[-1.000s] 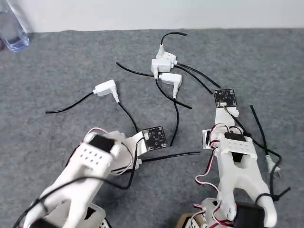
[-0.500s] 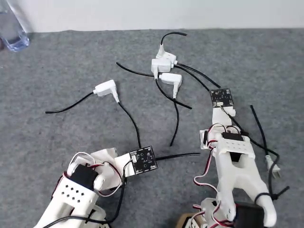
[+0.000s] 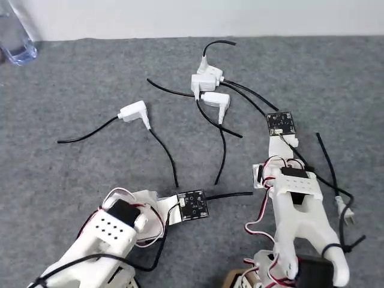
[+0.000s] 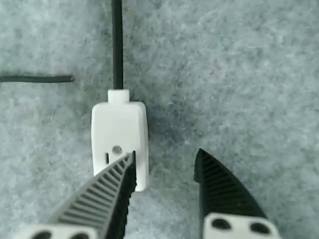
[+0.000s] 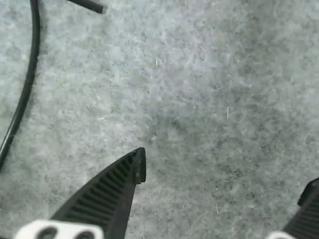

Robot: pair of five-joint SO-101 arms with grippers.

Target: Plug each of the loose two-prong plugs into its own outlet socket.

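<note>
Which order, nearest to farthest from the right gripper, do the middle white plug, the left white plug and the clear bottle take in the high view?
From the right gripper:
1. Middle white plastic plug, mid-table.
2. Left white plastic plug, farther left.
3. Clear plastic bottle, far left corner.

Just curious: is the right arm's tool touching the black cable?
Apart. The right wrist view shows bare mat between the right tool and the black cable.

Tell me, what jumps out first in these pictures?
A tangle of white plugs and sockets on black cables lies at the far side of the grey mat. Close up, the left gripper hangs open with one finger over a white connector block.
</note>
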